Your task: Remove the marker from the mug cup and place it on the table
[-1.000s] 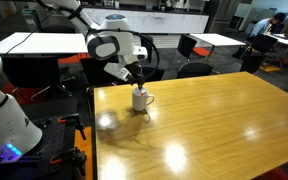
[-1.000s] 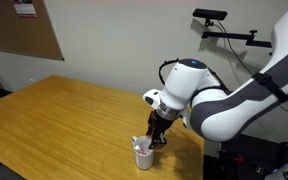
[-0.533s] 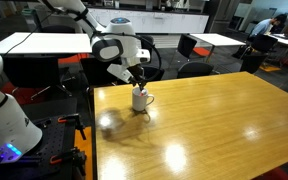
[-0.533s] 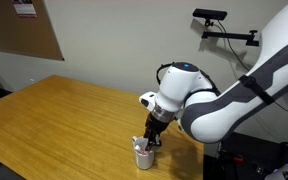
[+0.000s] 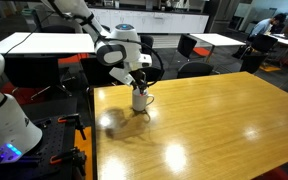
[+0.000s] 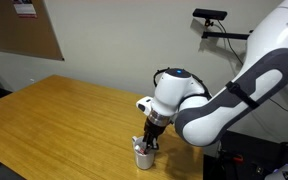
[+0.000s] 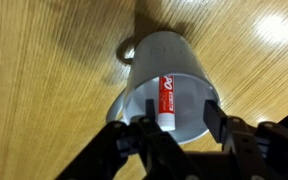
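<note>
The white mug cup (image 5: 140,98) stands on the wooden table (image 5: 204,130) near its far corner; it also shows in an exterior view (image 6: 143,156). In the wrist view the mug cup (image 7: 169,75) is seen from above, handle on the left, with the red marker (image 7: 167,99) leaning inside it. My gripper (image 7: 179,122) is open, its fingers straddling the mug's rim with the marker's top between them, not gripped. In both exterior views the gripper (image 5: 137,84) (image 6: 148,141) hangs directly over the mug.
White-topped tables (image 5: 44,42) and dark chairs (image 5: 192,47) stand behind the table. A white robot base (image 5: 4,110) sits beside the table's edge. A wall and corkboard (image 6: 29,35) back the other side.
The arm has shifted slightly and the gripper has sunk a little closer onto the mug. The mug and marker have not moved.
</note>
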